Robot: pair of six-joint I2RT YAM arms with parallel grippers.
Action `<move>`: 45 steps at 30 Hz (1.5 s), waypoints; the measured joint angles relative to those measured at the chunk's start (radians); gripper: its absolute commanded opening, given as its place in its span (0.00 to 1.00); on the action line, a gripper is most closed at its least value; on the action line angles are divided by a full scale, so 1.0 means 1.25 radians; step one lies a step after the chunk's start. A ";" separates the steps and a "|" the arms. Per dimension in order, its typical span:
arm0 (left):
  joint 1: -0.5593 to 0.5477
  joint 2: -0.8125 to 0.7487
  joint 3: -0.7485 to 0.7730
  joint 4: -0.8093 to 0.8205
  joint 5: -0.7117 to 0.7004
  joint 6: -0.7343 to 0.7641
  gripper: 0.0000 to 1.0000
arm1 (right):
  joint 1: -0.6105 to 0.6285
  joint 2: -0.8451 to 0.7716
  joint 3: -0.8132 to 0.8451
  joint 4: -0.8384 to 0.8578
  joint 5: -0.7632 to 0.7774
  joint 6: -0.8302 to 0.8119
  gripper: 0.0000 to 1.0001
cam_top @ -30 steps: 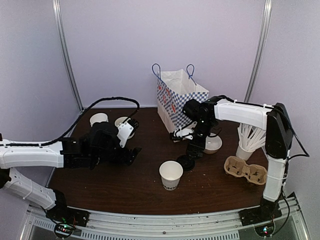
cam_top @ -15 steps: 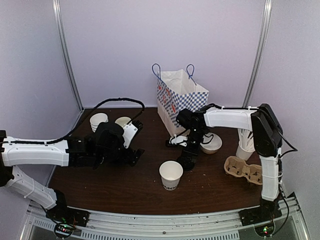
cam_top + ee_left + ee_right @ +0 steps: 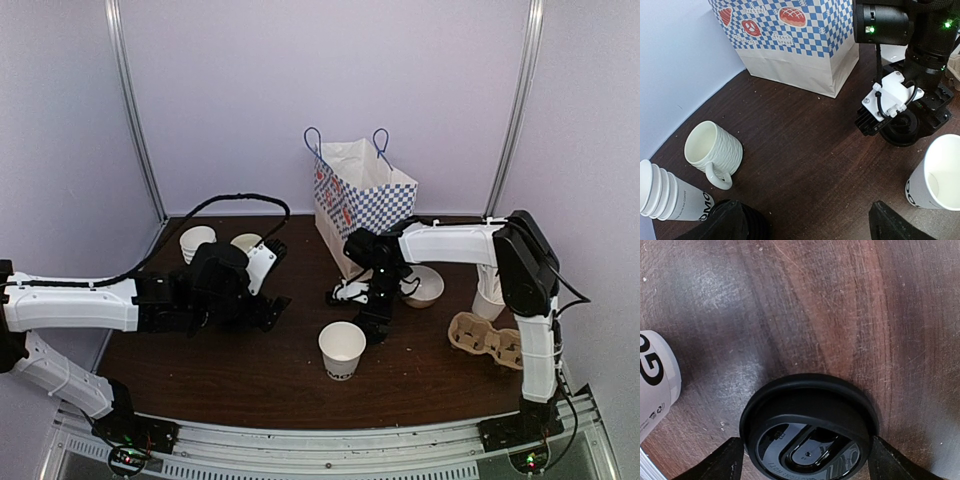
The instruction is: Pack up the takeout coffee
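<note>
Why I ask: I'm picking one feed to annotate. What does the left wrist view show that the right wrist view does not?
Only the left wrist view shows the checkered paper bag, the cream mug and the stack of paper cups.

Only the right wrist view shows the moulded top of the black lid close up, with the right gripper straddling it, one finger on each side.

Both show the black lid lying flat, the open white paper cup beside it and the dark wooden table.

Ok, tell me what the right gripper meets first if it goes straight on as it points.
The black lid, flat on the table; the right gripper straddles it, pointing down. It looks very close, though depth is unclear.
</note>
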 measured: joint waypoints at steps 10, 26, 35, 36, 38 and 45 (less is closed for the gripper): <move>0.000 0.000 0.000 0.000 0.002 -0.001 0.92 | 0.000 0.001 0.001 0.002 0.013 0.008 0.75; 0.010 0.031 0.002 0.006 0.013 -0.005 0.92 | 0.015 -0.290 0.027 -0.103 -0.006 0.010 0.72; 0.013 0.013 -0.006 0.023 -0.006 -0.040 0.92 | 0.147 -0.239 0.088 -0.195 -0.038 0.001 0.71; 0.014 0.003 -0.013 0.027 -0.013 -0.045 0.92 | 0.150 -0.223 0.106 -0.205 -0.039 0.001 0.71; 0.016 -0.020 -0.029 0.032 -0.028 -0.055 0.92 | 0.151 -0.195 0.132 -0.219 -0.039 0.000 0.71; 0.029 -0.084 -0.086 0.038 -0.066 -0.085 0.92 | 0.160 -0.132 0.201 -0.255 -0.034 0.000 0.71</move>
